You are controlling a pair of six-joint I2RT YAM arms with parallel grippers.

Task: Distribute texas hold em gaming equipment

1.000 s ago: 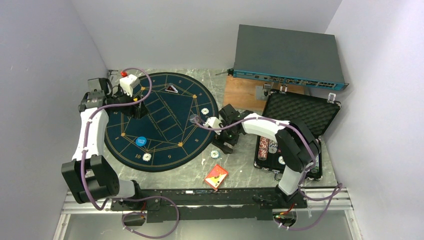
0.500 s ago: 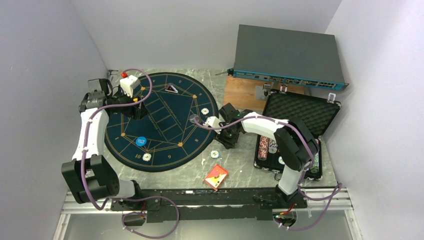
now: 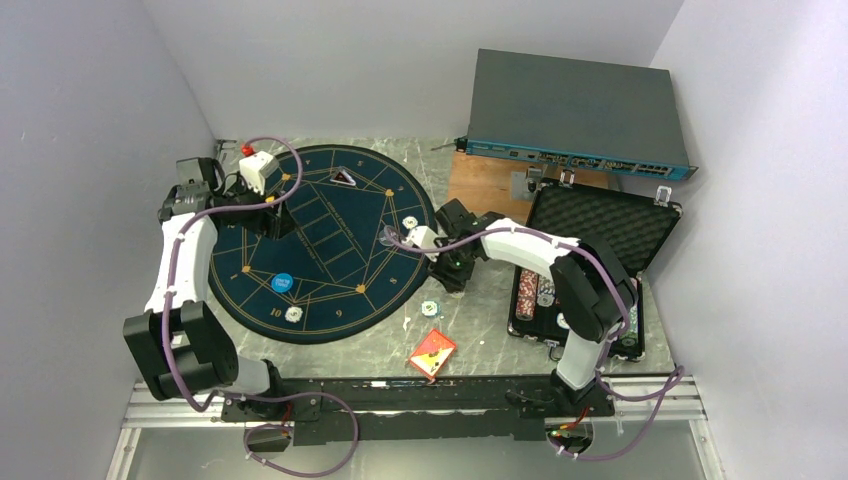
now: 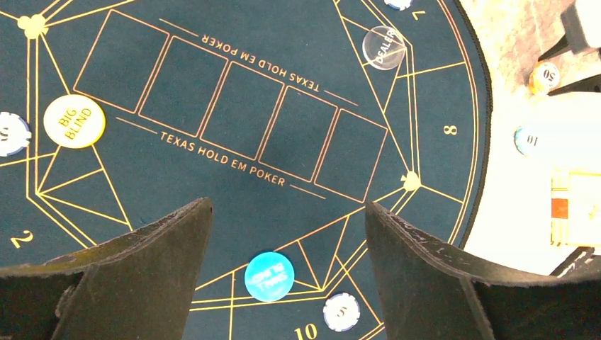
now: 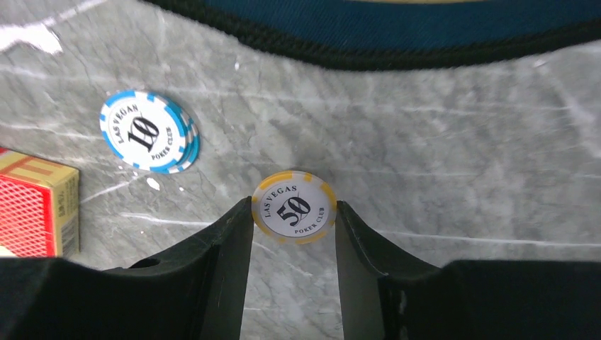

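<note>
On the mat (image 4: 234, 42): three rimmed chips (image 4: 341, 312), one yellow disc (image 4: 74, 121), one blue disc (image 4: 268, 276). Beside it, on the grey marble bench (image 5: 461, 156), the right tool (image 5: 294, 211) grips one 50 chip (image 5: 294, 207). The left tool (image 4: 287, 209) gapes open. Pale walls (image 3: 350, 60).

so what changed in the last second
The right gripper closed on the yellow chip and shifted slightly away from the near edge. The blue chip, card box and the open left gripper over the mat stayed put.
</note>
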